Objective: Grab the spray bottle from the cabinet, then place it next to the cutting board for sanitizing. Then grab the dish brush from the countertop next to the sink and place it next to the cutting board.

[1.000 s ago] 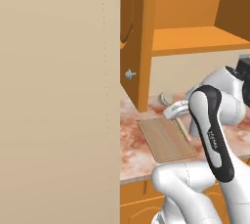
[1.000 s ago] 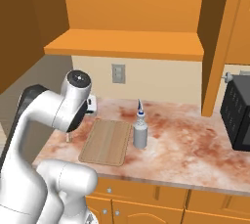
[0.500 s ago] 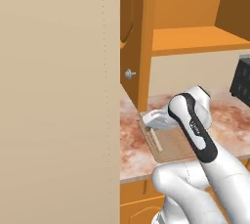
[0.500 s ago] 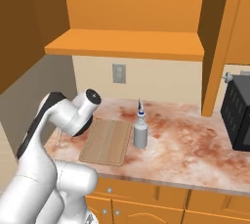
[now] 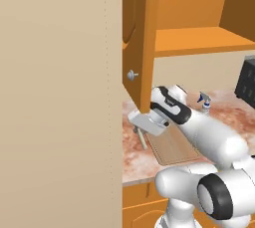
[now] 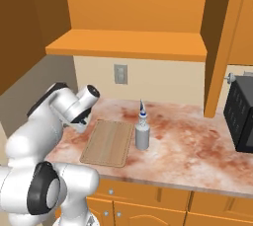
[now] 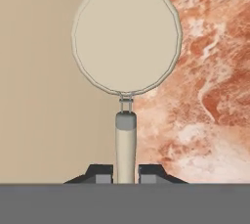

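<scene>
Gripper (image 7: 125, 175) now swung down to the counter (image 6: 188, 151) at the board's (image 6: 107, 142) nine o'clock, clamped on the brush (image 7: 126, 42) handle; bottle (image 6: 142, 132) at three o'clock, leaving only release.

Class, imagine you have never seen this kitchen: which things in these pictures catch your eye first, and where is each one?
First comes the dish brush: its round beige head looms large in the hand view, and the gripper is shut on its thin handle above the marbled countertop. Next, the white arm bends low over the counter's left end, beside the cutting board. The grey spray bottle stands upright just right of that board.
</scene>
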{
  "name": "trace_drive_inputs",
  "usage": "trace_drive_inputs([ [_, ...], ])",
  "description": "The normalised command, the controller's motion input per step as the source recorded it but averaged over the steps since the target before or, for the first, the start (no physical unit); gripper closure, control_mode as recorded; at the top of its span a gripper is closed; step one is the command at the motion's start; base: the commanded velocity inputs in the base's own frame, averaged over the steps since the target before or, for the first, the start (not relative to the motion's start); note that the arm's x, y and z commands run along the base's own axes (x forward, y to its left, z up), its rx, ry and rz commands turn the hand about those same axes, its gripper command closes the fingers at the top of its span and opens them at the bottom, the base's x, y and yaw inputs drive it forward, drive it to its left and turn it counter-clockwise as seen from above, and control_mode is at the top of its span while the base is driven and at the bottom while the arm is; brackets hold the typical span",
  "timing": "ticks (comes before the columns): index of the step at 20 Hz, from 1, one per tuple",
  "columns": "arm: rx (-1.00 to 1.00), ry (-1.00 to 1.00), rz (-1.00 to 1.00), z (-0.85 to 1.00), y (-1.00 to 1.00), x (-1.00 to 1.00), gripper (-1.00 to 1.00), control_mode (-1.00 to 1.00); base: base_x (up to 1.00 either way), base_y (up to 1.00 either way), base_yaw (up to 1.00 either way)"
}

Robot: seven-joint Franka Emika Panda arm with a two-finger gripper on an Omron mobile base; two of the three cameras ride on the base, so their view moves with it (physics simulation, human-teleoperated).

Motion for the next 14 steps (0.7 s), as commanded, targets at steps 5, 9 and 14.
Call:
trace_drive_inputs([
  [5,0.00,0.00,0.00,-0.44,0.00,0.28,1.00,-1.00,0.00,0.00,0.00],
  [9,-0.03,0.00,0.00,-0.48,0.00,0.32,1.00,-1.00,0.00,0.00,0.00],
  [14,-0.01,-0.01,0.00,-0.43,-0.10,0.17,1.00,-1.00,0.00,0.00,0.00],
])
